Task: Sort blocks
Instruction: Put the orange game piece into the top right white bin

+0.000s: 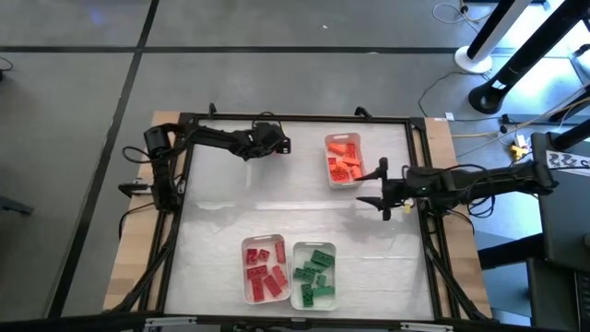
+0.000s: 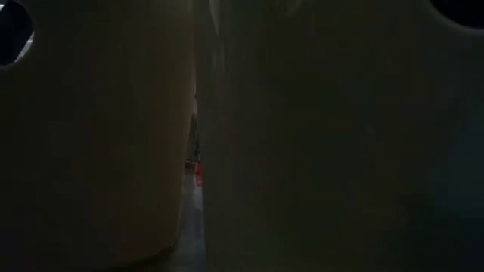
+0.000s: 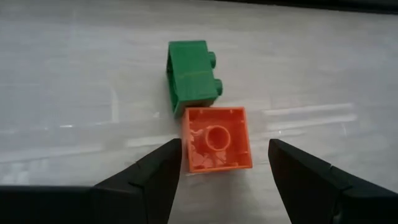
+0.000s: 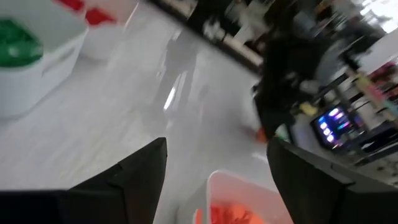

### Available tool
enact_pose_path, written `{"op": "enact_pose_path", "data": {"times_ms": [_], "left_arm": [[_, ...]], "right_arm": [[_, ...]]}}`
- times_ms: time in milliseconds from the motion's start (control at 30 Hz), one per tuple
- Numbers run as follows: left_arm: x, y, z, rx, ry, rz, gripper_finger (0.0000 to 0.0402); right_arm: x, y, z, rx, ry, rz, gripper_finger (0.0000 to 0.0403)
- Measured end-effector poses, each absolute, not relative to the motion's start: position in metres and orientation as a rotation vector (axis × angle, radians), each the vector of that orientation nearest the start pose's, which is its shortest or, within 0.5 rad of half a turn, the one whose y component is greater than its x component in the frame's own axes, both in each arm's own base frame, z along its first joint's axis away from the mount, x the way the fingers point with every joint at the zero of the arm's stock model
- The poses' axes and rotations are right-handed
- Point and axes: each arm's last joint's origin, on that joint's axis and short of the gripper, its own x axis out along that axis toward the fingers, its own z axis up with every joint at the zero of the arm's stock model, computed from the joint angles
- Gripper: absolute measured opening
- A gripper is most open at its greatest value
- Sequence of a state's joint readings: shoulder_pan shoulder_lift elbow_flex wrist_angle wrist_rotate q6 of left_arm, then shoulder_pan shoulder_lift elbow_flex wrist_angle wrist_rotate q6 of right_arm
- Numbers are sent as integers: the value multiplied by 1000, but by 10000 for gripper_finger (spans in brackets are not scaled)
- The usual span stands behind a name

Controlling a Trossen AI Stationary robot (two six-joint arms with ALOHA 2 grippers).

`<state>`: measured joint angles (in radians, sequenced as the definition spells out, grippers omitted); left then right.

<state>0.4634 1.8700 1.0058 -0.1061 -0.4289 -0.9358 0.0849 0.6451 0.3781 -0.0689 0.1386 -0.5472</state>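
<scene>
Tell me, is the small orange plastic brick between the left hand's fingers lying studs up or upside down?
Upside down: the small orange plastic brick shows its hollow underside with a round tube inside, no studs.

The left arm reaches from the frame's left edge toward upper centre, its left gripper (image 1: pixel 277 143) pointing down with fingers (image 3: pixel 155 171) spread wide. The right arm stretches in from the right, its right gripper (image 1: pixel 376 188) open at centre right.

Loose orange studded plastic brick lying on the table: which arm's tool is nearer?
Left. The left tool straddles the orange brick, fingers open; the right tool sits beside the orange tray.
</scene>
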Motion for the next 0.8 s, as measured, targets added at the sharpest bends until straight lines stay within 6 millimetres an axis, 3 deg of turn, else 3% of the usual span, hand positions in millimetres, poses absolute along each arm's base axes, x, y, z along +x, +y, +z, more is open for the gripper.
{"op": "enact_pose_path", "data": {"times_ms": [100, 367, 667, 800], "left_arm": [[313, 172, 126, -802, 556, 1225, 230], [307, 183, 125, -803, 545, 1263, 222], [304, 188, 125, -757, 573, 1256, 126], [307, 185, 125, -737, 604, 1208, 120]], "right_arm": [[140, 8, 226, -573, 260, 17, 276], [109, 5, 210, -564, 71, -37, 276], [94, 4, 199, -584, -6, -67, 276], [92, 3, 192, -583, -8, -83, 276]]}}
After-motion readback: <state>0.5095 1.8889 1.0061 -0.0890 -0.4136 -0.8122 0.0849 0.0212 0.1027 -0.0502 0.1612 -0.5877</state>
